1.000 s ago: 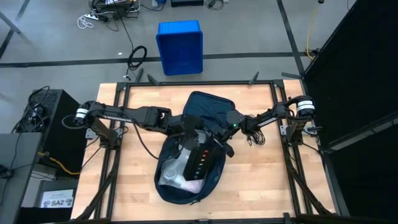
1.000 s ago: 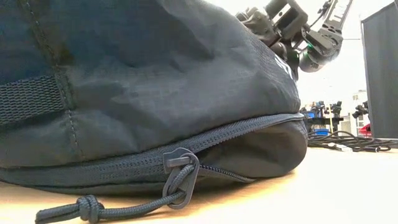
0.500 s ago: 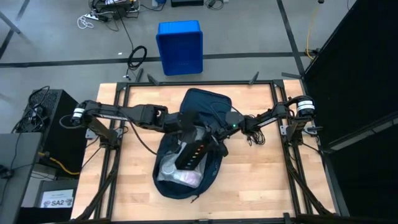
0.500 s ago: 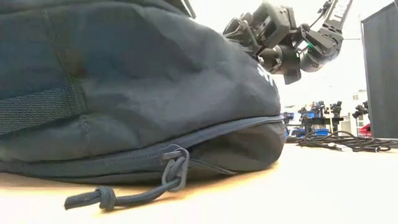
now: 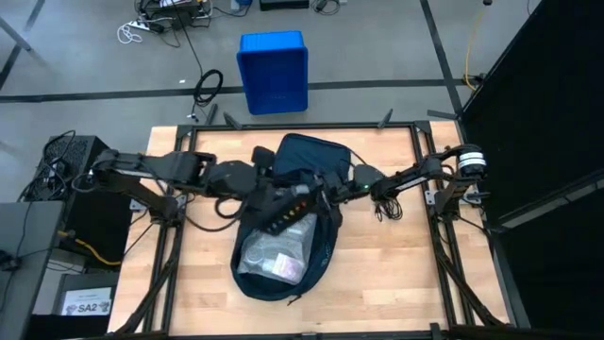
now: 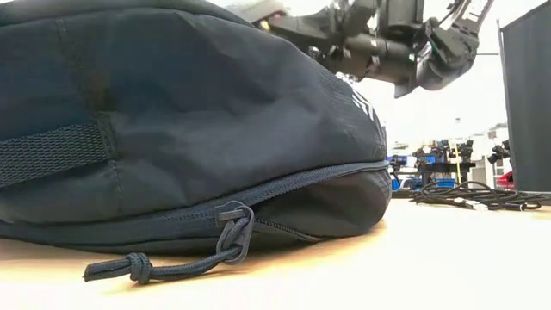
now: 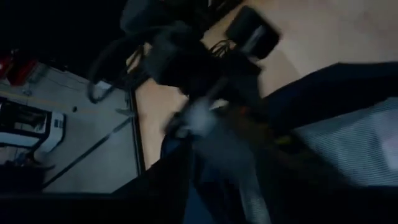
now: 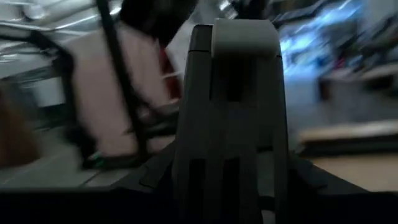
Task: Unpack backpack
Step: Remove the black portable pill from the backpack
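Wooden table (image 5: 198, 283): both grippers meet over the open, soft navy fabric backpack (image 5: 326, 250) to empty it; both grippers' jaws are part open.

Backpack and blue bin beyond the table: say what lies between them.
In the high view, bare wooden tabletop, the table's dark frame rail, then grey floor separate the backpack from the blue bin.

Two dark arms — pretty chunky build

Both the left arm (image 5: 170, 170) and right arm (image 5: 415, 175) are matte black with white-banded shoulder joints (loose black cables trailing) — green light near right wrist.
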Controlling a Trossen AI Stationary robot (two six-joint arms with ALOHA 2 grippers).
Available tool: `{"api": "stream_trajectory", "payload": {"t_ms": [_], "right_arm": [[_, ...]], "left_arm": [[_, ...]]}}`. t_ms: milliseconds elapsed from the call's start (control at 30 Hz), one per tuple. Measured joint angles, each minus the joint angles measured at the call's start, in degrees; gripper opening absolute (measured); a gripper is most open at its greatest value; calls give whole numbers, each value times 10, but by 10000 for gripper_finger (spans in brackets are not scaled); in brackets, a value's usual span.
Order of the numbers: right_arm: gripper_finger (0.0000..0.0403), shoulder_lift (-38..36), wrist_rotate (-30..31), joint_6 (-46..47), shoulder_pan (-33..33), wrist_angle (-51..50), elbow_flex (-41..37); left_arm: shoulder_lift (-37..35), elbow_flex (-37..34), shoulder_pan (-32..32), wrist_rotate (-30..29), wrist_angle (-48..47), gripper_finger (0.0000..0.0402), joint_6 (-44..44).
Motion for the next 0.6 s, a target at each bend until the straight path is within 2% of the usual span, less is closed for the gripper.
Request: {"api": "stream_trajectory", "payload": {"t_ms": [100, 200, 300, 367, 500, 567, 600], "right_arm": [[157, -37, 73, -54, 9, -6, 0], [157, -86, 190, -149, 40, -69, 0], [157, -129, 361, -259, 91, -163, 0], [157, -150, 498, -314, 131, -197, 0], [157, -174, 783, -368, 206, -260, 1], [157, -172, 875, -356, 235, -312, 0], [157, -172, 898, -332, 246, -339, 0]], "left_arm": [[-15, -9, -13, 9, -4, 143, -5], [-32, -33, -19, 37, 19, 134, -19], [-59, -91, -18, 75, 79, 127, -22], [-79, -143, -15, 82, 132, 123, -29], [-123, -272, -3, 82, 280, 120, -48], [-141, -339, 3, 82, 391, 120, -75], [-147, -369, 7, 82, 445, 120, -85]]}}
